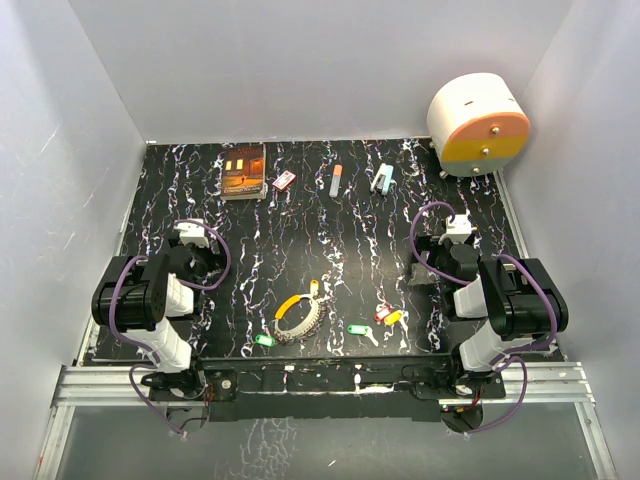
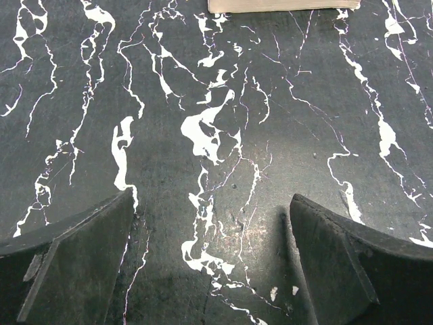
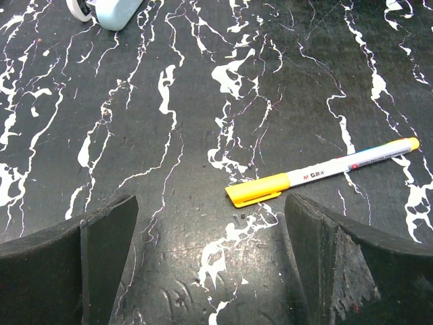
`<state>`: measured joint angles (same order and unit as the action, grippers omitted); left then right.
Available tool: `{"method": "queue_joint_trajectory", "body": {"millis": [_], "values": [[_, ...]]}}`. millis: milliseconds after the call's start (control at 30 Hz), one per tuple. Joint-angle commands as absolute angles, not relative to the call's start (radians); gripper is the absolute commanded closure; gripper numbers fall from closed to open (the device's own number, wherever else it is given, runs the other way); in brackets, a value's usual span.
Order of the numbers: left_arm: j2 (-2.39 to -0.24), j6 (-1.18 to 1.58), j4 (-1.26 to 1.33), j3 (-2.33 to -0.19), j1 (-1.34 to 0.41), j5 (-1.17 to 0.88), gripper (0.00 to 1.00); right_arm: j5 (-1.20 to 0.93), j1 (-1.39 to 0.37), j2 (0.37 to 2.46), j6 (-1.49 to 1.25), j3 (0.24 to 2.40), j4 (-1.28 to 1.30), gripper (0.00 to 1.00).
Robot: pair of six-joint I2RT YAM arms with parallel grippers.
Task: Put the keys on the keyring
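The keyring (image 1: 300,313) lies near the table's front middle: an orange-yellow arc, a silvery beaded part and a small cream tag. One green key (image 1: 264,340) lies at its left, another green key (image 1: 358,329) at its right. A red key (image 1: 382,313) and a yellow key (image 1: 394,318) lie together further right. My left gripper (image 1: 191,236) is open and empty over bare table at mid left (image 2: 211,196). My right gripper (image 1: 457,229) is open and empty at mid right (image 3: 211,198). Neither wrist view shows the keys or the keyring.
A book (image 1: 244,171) lies at the back left; its edge (image 2: 281,5) shows in the left wrist view. A red-and-white card (image 1: 284,181), a marker (image 1: 335,180) and a light-blue object (image 1: 383,178) lie along the back. A yellow-capped white pen (image 3: 325,173) lies ahead of my right fingers. A white-and-orange drum (image 1: 479,124) stands at the back right.
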<state>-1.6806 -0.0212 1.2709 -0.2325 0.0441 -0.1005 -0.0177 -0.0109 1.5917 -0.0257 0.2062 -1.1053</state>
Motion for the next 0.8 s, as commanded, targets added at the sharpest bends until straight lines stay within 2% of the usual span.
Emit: {"method": "queue_joint_trajectory", "body": {"millis": [0,600,700,767], "values": [[-1.675,-0.008,1.289,-0.254,0.05,-0.096,0.03,-0.021,-0.008,1.589,-0.017,0.227,-1.226,0.0],[-1.672,-0.006,1.283,-0.257,0.051,-0.115,0.03,-0.021,-0.008,1.591,-0.017,0.228,-1.226,0.0],[-1.638,-0.05,1.256,-0.256,0.052,-0.214,0.03,-0.025,-0.007,1.591,-0.017,0.23,-1.221,0.0],[-1.576,-0.073,1.105,-0.3,0.052,-0.277,0.03,-0.029,-0.006,1.591,-0.02,0.236,-1.209,0.0]]}}
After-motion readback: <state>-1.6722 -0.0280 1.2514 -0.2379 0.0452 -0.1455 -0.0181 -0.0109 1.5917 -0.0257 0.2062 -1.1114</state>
